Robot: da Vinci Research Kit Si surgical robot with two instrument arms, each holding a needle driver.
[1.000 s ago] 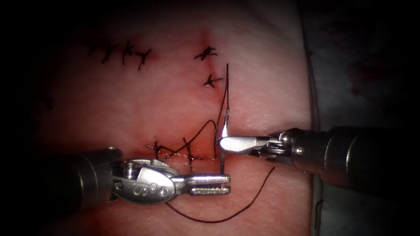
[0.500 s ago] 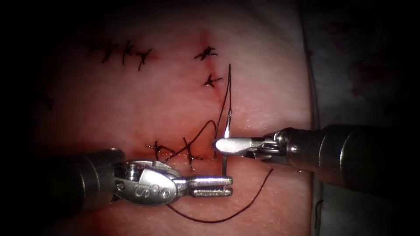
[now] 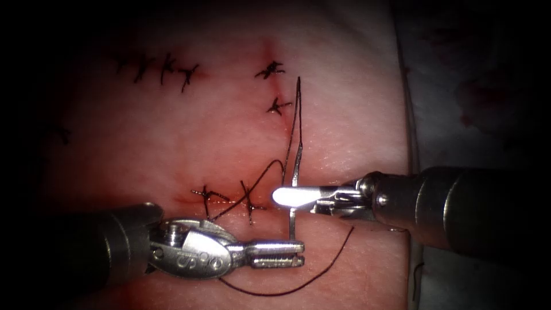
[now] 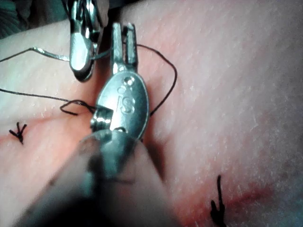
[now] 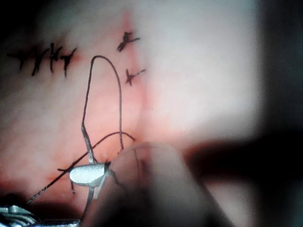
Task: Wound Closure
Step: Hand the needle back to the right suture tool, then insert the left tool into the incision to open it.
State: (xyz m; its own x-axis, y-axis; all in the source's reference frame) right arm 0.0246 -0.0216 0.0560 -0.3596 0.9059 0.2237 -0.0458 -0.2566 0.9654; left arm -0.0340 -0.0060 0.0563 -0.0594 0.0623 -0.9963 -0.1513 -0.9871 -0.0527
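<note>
- needle [image 3: 293,198] stands nearly upright just right of the cut's [image 3: 229,198] stitched lower stretch, clear of the tissue [image 3: 172,138]; it is a thin bright curve, swaged end up.
- right tool [image 3: 287,196], just right of the cut, has its jaws closed across the needle's middle, likely to hold it steady.
- left tool [image 3: 284,252], below the cut, has its jaws nearly closed at the needle's lower end; whether they pinch it i cannot tell.
- thread [image 3: 297,115], dark, rises from the needle beside the cut, doubles back, and a slack loop lies below.
</note>
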